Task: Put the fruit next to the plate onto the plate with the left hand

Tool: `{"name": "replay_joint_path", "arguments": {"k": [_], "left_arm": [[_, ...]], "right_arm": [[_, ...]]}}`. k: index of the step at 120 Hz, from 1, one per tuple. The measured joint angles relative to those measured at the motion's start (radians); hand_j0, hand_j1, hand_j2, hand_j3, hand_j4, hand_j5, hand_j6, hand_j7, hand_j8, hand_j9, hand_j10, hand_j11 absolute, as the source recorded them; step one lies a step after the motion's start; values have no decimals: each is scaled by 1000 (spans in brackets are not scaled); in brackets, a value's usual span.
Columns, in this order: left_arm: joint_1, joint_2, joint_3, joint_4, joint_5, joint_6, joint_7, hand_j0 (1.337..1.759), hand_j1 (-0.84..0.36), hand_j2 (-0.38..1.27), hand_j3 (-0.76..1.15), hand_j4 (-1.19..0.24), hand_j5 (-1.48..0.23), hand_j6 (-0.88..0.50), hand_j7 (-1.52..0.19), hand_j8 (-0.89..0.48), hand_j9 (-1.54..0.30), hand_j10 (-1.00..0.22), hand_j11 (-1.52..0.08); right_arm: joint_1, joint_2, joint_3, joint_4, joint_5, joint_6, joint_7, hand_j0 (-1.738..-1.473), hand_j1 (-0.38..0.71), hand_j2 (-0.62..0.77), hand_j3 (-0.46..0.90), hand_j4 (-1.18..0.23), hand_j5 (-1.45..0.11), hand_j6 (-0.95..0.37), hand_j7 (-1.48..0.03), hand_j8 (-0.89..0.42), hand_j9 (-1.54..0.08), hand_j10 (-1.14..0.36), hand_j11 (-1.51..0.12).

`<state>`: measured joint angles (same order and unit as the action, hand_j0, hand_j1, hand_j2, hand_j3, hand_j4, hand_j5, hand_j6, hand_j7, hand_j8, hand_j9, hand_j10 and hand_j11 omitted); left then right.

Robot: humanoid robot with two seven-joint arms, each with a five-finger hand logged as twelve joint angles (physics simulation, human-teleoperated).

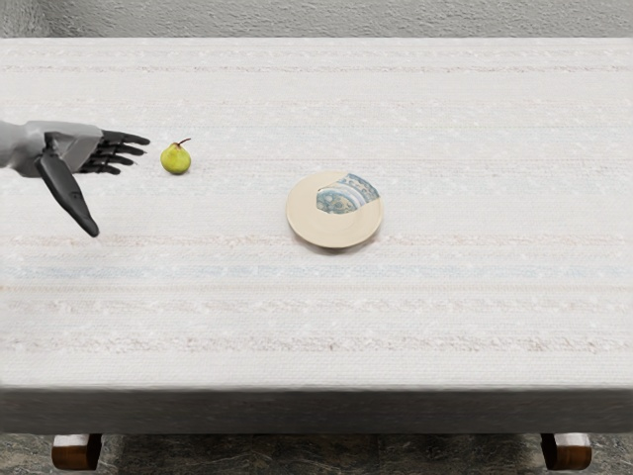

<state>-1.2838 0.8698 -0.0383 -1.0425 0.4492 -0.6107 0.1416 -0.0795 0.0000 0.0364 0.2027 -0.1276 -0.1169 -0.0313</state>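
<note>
The fingers (pixel 124 138) of the left hand (pixel 84 158) are spread and relaxed, holding nothing. They are dark, point to the right, and stop just short of a pear (pixel 176 158) without touching it. The thumb (pixel 74 203) hangs down and to the right, away from the other fingers. The grey forearm comes in from the left edge of the view.

The table (pixel 326 327) fills almost the whole view. Its top is pale, off-white, with faint horizontal bands running across it, and its front edge is a darker grey strip. Two brown wooden feet (pixel 77 450) show under the front edge, one near each lower corner, standing on a mottled grey floor (pixel 316 457). A strip of rough grey surface (pixel 316 18) runs behind the far edge of the table.

The pear is small and yellow-green with a short reddish stem. It sits on the tabletop at the left, well apart from the plate (pixel 321 223). The plate is round and cream-coloured, near the middle of the table, with a blue-green patterned patch at its upper right.
</note>
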Motion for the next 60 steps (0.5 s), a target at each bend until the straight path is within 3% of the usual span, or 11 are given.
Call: {"name": "replay_joint_path", "arguments": {"k": [14, 20, 30, 44, 60], "left_arm": [[-2, -1, -2, 30, 7, 0, 0, 1658, 349, 0, 0, -4, 0, -4, 0, -4, 0, -3, 0], [-44, -2, -2, 37, 25, 0, 11, 1658, 349, 1, 0, -4, -1, -5, 0, -4, 0, -3, 0], [-104, -118, -2, 42, 198, 0, 26, 1658, 349, 0, 0, -3, 0, -4, 0, -3, 0, -2, 0], [-124, -146, 2, 43, 378, 12, 52, 1658, 349, 1, 0, -4, -1, -5, 0, -5, 0, -3, 0], [-142, -264, 12, 41, 506, 146, 104, 1658, 349, 0, 0, -3, 0, -4, 0, -4, 0, -3, 0]], "right_arm": [[3, 0, 3, 0, 0, 0, 0, -1658, -310, -7, 0, -33, -43, -33, -43, -33, -43, -33, -43], [4, 0, 2, 0, 0, 0, 1, -1658, -310, -7, 0, -33, -43, -33, -43, -33, -43, -33, -43], [5, 0, 1, 0, 0, 0, 1, -1658, -310, -7, 0, -33, -43, -33, -43, -33, -43, -33, -43], [6, 0, 2, 0, 0, 0, 0, -1658, -310, -7, 0, -33, -43, -33, -43, -33, -43, -33, -43], [5, 0, 2, 0, -1, 0, -1, -1658, -310, -7, 0, -33, -43, -33, -43, -33, -43, -33, -43]]}}
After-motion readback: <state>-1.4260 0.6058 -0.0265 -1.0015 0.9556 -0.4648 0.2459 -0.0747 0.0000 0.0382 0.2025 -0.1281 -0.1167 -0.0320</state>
